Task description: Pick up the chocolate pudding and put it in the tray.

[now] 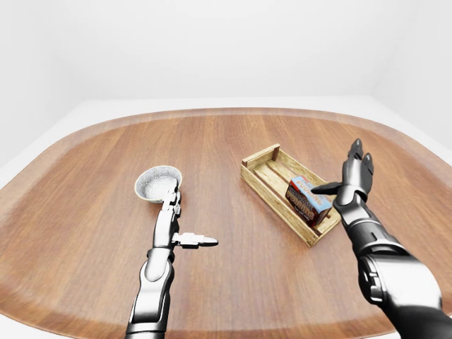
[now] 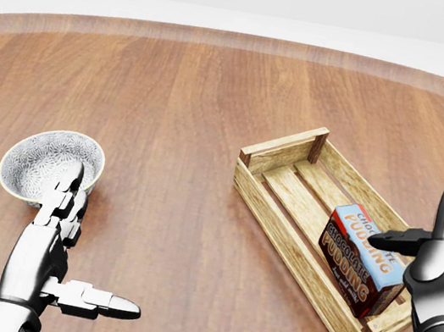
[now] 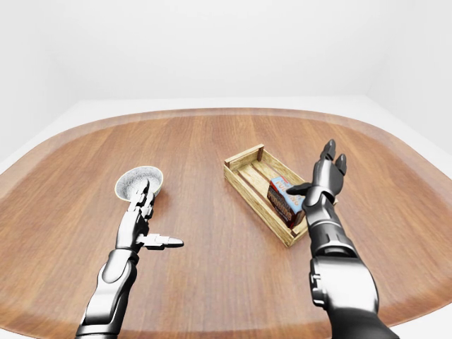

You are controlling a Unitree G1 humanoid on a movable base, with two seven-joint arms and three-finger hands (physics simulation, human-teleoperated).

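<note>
The chocolate pudding box (image 2: 361, 259), brown and blue with white lettering, lies tilted inside the wooden slatted tray (image 2: 286, 155), at the tray's lower right end. My right hand (image 2: 443, 231) is open just right of the box, fingers up, thumb tip pointing at the box's top edge and close to it; I cannot tell if it touches. My left hand (image 2: 74, 247) is open and empty at the lower left of the head view, fingers stretched toward the bowl, thumb pointing right.
A white patterned bowl (image 2: 42, 160) stands on the wooden table (image 2: 182, 99) just above my left fingertips. The table's rounded edge runs along the top of the views, with white floor and walls beyond.
</note>
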